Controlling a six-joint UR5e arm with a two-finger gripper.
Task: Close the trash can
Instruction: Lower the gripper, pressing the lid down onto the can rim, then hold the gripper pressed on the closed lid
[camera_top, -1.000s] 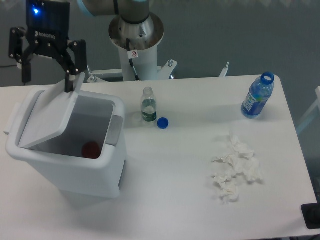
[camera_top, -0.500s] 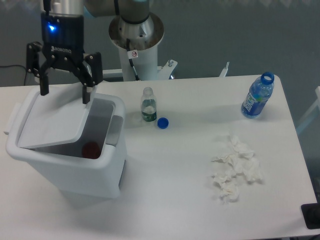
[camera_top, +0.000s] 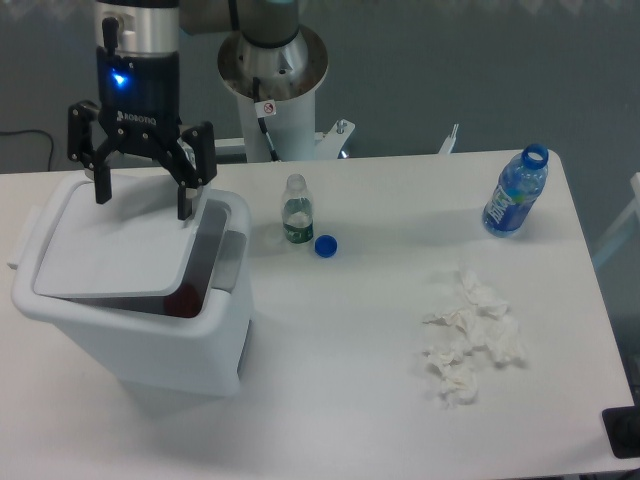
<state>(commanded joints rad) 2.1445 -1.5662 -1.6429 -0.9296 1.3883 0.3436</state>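
Observation:
The white trash can (camera_top: 150, 335) stands at the left of the table. Its flat white lid (camera_top: 110, 250) lies low over the opening, with a narrow gap left along the right side where a red object (camera_top: 184, 300) shows inside. The grey latch tab (camera_top: 232, 262) sits on the can's right rim. My gripper (camera_top: 144, 205) is open, fingers pointing down over the far edge of the lid, the fingertips (camera_top: 185, 208) at or touching the lid; it holds nothing.
A small clear bottle (camera_top: 297, 212) without cap stands right of the can, its blue cap (camera_top: 325, 245) beside it. A blue water bottle (camera_top: 514, 194) stands at the far right. Crumpled white tissues (camera_top: 470, 335) lie at the right front. The robot base (camera_top: 273, 80) is behind.
My gripper has moved right and down over the can, pushing the lid from a steep tilt down to nearly flat. The opening has shrunk to a narrow gap on the right.

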